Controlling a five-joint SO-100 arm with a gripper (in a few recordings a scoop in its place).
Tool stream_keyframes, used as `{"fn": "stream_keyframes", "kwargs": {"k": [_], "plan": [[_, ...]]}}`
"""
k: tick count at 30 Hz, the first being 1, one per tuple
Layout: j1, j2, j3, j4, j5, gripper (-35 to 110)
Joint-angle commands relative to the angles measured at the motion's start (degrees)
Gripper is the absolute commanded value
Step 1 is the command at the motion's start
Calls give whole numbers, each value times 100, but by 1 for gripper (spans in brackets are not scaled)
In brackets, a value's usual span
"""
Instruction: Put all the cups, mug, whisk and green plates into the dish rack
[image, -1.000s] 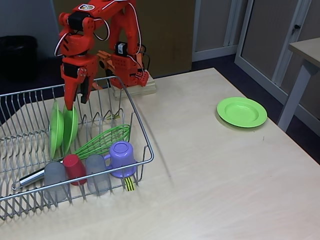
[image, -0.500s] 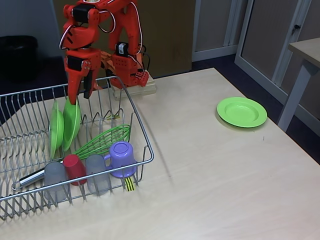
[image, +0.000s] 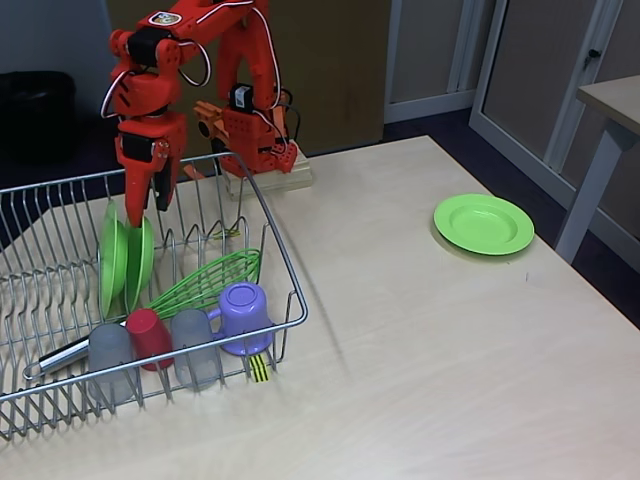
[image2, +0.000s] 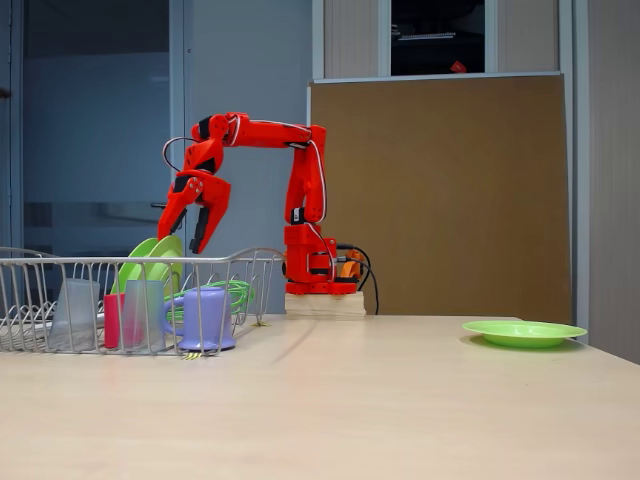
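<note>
- The orange gripper hangs over the back of the rack, fingers pointing down and spread, with nothing between them.
- Right under its tips two green plates stand on edge between the dividers, leaning together; whether the fingers touch the rims cannot be told.
- Below the gripper and toward the rack's front, the whisk lies slanted, its green loops next to the plates and its silver handle running to the front left corner in the fixed view from above.
- Along the front edge, well below the gripper, a grey cup, a red cup, another grey cup and the purple mug sit upside down in a row.
- A third green plate lies flat on the table, far right of the gripper, well apart from the rack.
</note>
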Motion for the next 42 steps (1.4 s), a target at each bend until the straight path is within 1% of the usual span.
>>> {"fn": "stream_keyframes", "kwargs": {"k": [1, 3, 12, 15, 17, 23, 31, 35, 39, 42], "plan": [[158, -26, -123, -53, -229, 29], [246, -123, -220, -79, -325, 33], [712, -580, -1046, -237, -712, 38], [677, -633, -1292, -220, -747, 37], [466, -598, -1380, -132, -694, 37], [-492, -149, -1380, 185, -185, 36], [-1934, 650, -1055, 404, 905, 34], [-2839, 1020, -466, 237, 1336, 32], [-3902, 1274, 229, 97, 1819, 34], [-4825, 1433, 747, -237, 2030, 31]]}}
